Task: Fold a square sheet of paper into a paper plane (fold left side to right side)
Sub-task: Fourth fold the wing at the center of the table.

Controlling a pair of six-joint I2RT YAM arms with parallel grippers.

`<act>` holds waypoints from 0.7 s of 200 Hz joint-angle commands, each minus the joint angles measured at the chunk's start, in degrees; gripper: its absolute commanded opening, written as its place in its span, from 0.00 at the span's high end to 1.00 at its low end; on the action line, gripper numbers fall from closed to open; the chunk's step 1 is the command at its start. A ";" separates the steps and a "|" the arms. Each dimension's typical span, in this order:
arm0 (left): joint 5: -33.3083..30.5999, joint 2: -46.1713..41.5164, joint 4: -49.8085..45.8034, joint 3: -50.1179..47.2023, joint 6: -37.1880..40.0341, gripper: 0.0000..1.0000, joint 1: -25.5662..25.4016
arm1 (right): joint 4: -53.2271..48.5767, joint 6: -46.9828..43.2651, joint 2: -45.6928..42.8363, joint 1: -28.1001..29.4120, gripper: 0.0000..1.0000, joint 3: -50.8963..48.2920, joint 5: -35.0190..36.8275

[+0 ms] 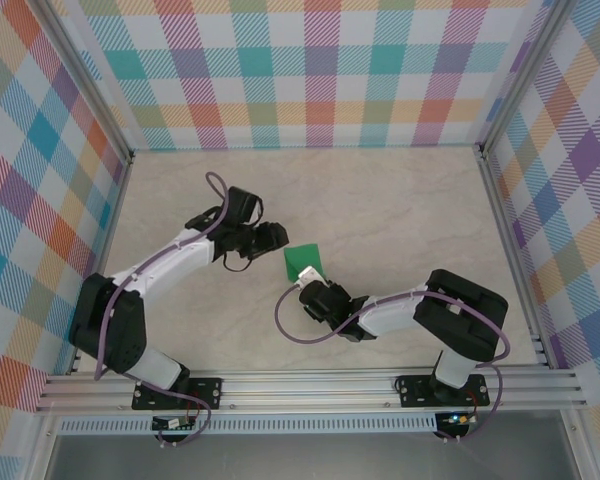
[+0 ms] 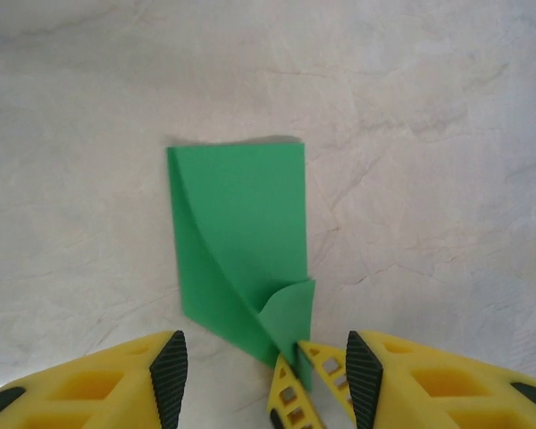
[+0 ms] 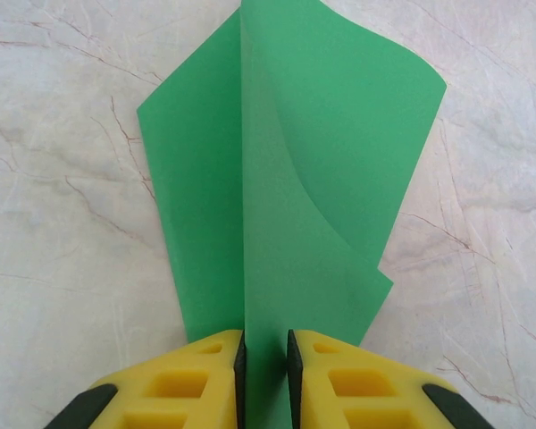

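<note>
Between right pincer (image 3: 265, 357) tips, green paper sheet (image 3: 313, 179) clamped; left pincer (image 2: 265, 375) released, near sheet.

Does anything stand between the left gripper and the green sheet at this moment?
No: the right gripper's fingers, shut on the near corner of the square sheet of paper, sit well below the fingers of the open left gripper. Nothing visible intervenes.

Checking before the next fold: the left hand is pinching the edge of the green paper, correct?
No: it is the right hand that is pinching the edge of the green paper, as the right wrist view shows. The left hand stands open beside it.
</note>
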 commanded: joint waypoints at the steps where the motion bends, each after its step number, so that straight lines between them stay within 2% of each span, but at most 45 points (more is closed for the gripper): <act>1: -1.69 -3.33 1.62 -6.03 -1.04 0.47 0.46 | -0.99 2.00 -2.63 -0.99 0.80 0.68 -2.66; 28: -4.09 -6.85 3.20 -11.93 -1.63 0.46 0.43 | -1.58 2.07 -3.13 -1.44 0.82 0.74 -4.19; 76: -2.64 -9.05 5.70 -17.63 -2.21 0.45 0.41 | -2.33 2.79 -3.67 -2.58 0.84 0.61 -6.35; 140: -2.42 -9.79 7.30 -19.45 -2.59 0.45 0.42 | -2.70 3.98 -4.33 -3.02 0.84 -0.40 -6.50</act>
